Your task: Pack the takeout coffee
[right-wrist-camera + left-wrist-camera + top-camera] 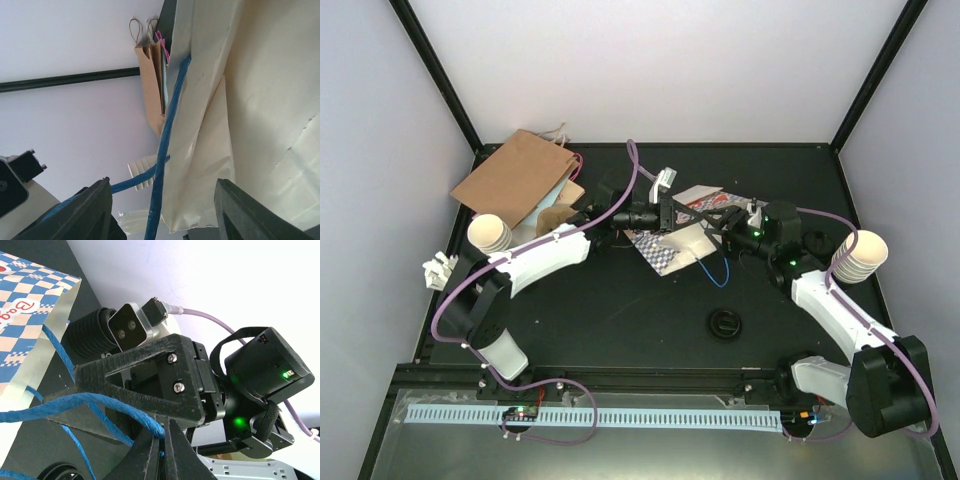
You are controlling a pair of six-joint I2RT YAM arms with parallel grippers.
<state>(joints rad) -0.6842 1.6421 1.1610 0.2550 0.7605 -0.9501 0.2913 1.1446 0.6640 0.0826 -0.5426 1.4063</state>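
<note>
The takeout coffee, a cup seen as a black lid disc, stands on the table in front of the bag; its edge shows in the left wrist view. The blue-and-white checked paper bag lies at the table's middle back, between both grippers. My left gripper is shut on the bag's blue handle, pinched between its tips. My right gripper is open, its jaws spread wide around the other blue handle and the bag's cream rim.
A brown paper bag lies at the back left. Stacks of cream cups stand at the left and the right. Black frame posts and white walls close the table's back and sides.
</note>
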